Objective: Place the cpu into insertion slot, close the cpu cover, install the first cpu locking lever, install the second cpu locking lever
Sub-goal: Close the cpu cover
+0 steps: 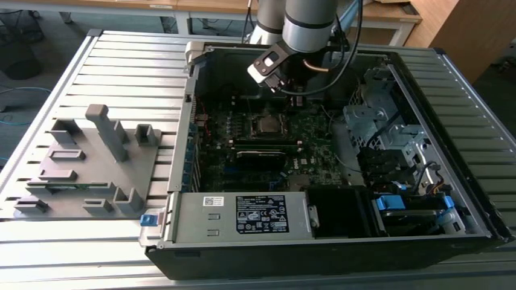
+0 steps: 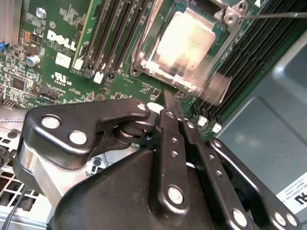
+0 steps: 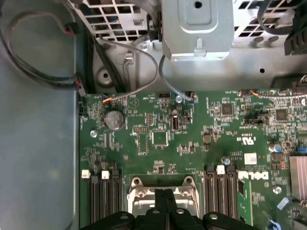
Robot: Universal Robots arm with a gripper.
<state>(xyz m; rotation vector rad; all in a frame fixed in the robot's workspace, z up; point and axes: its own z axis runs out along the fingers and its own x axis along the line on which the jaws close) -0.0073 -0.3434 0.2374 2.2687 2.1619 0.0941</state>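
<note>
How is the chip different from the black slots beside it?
The chip is a square with a pale silvery face; the black slots are long and narrow. The chip sits inside a metal frame; the slots run in rows either side of it. Both are on the green board.

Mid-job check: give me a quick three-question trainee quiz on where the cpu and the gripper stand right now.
1. True or false: the gripper is holding the cpu.
2. Where does the cpu lie? A, in the insertion slot; B, between the gripper's fingers; C, on the grey fixture.
3. Fill in: in both wrist views the gripper's fingers are ___ (open or shut).
Key: 1 false; 2 A; 3 shut.
</note>
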